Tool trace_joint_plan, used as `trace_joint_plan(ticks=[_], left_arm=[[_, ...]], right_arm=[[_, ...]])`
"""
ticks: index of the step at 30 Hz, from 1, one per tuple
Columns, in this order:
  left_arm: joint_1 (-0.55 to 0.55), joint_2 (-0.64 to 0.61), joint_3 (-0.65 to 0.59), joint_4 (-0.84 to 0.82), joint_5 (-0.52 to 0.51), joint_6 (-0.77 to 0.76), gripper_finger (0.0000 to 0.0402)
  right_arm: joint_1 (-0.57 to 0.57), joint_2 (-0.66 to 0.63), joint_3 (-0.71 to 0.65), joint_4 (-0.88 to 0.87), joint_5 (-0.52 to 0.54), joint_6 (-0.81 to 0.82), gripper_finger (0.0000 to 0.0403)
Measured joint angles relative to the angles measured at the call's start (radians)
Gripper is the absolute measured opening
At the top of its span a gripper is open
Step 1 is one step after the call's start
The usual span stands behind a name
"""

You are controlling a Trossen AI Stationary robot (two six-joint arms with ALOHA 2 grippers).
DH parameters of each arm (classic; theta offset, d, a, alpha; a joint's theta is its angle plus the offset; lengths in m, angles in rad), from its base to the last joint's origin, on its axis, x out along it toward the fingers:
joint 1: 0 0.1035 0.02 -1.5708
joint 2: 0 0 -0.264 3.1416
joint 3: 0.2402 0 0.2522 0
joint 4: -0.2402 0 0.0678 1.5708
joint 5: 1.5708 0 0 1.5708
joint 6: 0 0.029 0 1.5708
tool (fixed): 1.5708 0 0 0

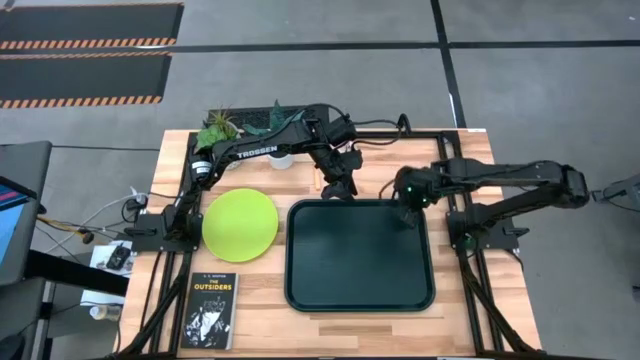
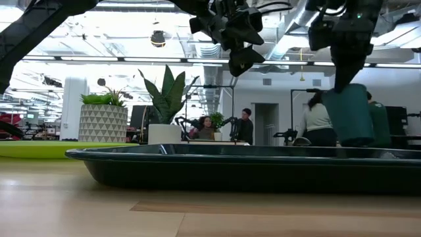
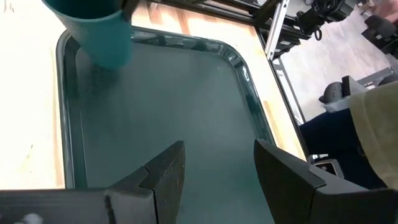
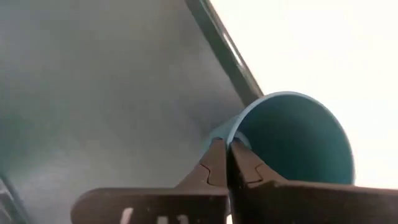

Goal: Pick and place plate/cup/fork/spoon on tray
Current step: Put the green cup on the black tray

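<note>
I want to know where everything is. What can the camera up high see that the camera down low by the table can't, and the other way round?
Only the high view shows the black book and the full round shape of the plate, beside the tray. Only the low view shows people in the room behind and the cup gripped by its rim in the right gripper, hanging over the tray's far corner. Both show the tray, the plants and the open left gripper above the tray's far edge.

Teal cup [image 2: 348, 113] upright over tray [image 1: 360, 256] corner.

Grey floor [image 1: 330, 90], striped mats [image 1: 85, 22]; bright ceiling lights [image 2: 118, 29].
</note>
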Motion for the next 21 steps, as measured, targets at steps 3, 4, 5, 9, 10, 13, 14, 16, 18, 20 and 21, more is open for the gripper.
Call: trace_joint_plan(ticks=[3,4,5,9,10,13,14,16,18,20,21], left_arm=[[0.0,0.0,0.0,0.0,0.0,0.008,0.0179],[0.0,0.0,0.0,0.0,-0.001,0.009,0.0179],[0.0,0.0,0.0,0.0,0.0,0.009,0.0179],[0.0,0.0,0.0,-0.002,0.0,0.01,0.0179],[0.0,0.0,0.0,-0.003,0.0,0.014,0.0179],[0.0,0.0,0.0,-0.013,-0.001,0.023,0.0179],[0.0,0.0,0.0,-0.018,0.0,0.025,0.0179],[0.0,0.0,0.0,-0.022,0.0,0.025,0.0179],[0.0,0.0,0.0,-0.022,0.0,0.025,0.0179],[0.0,0.0,0.0,-0.022,0.0,0.026,0.0179],[0.0,0.0,0.0,-0.022,0.0,0.025,0.0179]], right_arm=[[0.08,0.03,0.001,0.011,0.094,0.067,0.0002],[0.108,0.041,0.0,0.012,0.131,0.088,0.0001],[0.136,0.053,0.0,0.021,0.17,0.107,0.0001],[0.239,0.108,0.0,0.043,0.275,0.17,0.0001],[0.259,0.122,0.0,0.039,0.292,0.189,0.0001],[0.302,0.148,0.0,0.023,0.308,0.236,0.0001],[0.311,0.155,0.0,0.015,0.308,0.25,0.0001],[0.329,0.165,-0.014,0.013,0.31,0.275,0.0001],[0.345,0.168,-0.033,0.014,0.331,0.307,0.0001],[0.361,0.178,-0.047,0.015,0.38,0.34,0.0001],[0.367,0.18,-0.056,0.015,0.399,0.349,0.0002]])
